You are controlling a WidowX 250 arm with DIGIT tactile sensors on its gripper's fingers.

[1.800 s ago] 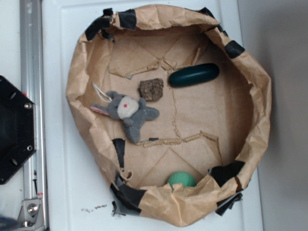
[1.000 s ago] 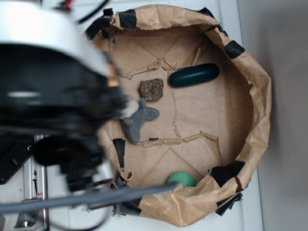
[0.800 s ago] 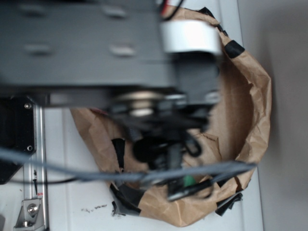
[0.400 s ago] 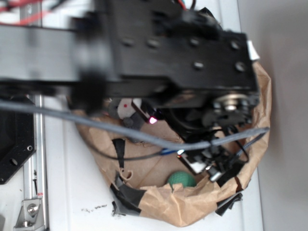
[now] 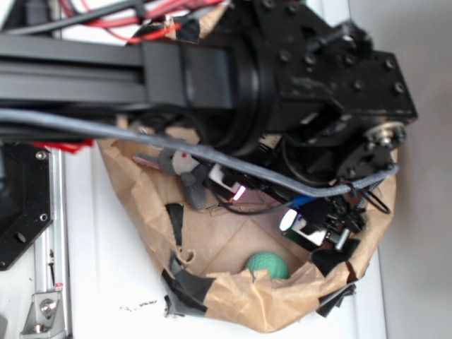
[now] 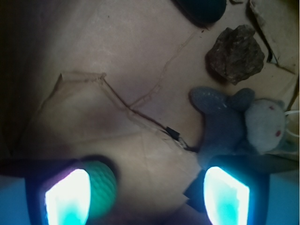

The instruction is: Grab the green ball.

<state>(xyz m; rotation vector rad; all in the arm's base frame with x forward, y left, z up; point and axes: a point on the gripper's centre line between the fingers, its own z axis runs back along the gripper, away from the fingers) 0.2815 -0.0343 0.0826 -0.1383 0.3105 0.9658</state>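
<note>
The green ball (image 5: 267,264) is small, round and mint green, lying on the brown paper floor against the near wall of the paper bag (image 5: 282,302). In the wrist view the green ball (image 6: 102,187) shows just inside my left fingertip (image 6: 68,199), which hides part of it. My gripper (image 6: 147,197) is open, its two glowing fingertips wide apart with bare paper between them. Nothing is held. From outside, the black arm (image 5: 311,85) hangs over the right half of the bag, above and to the right of the ball.
A grey plush toy (image 6: 234,126) lies by my right fingertip and peeks out under the arm (image 5: 185,169). A brown rock (image 6: 236,55) and the end of a dark green capsule (image 6: 201,8) lie farther off. Crumpled bag walls ring the floor.
The arm swept in from the left and now hangs over the bag's right side, close to the ball. The ball and the plush toy have not moved.
</note>
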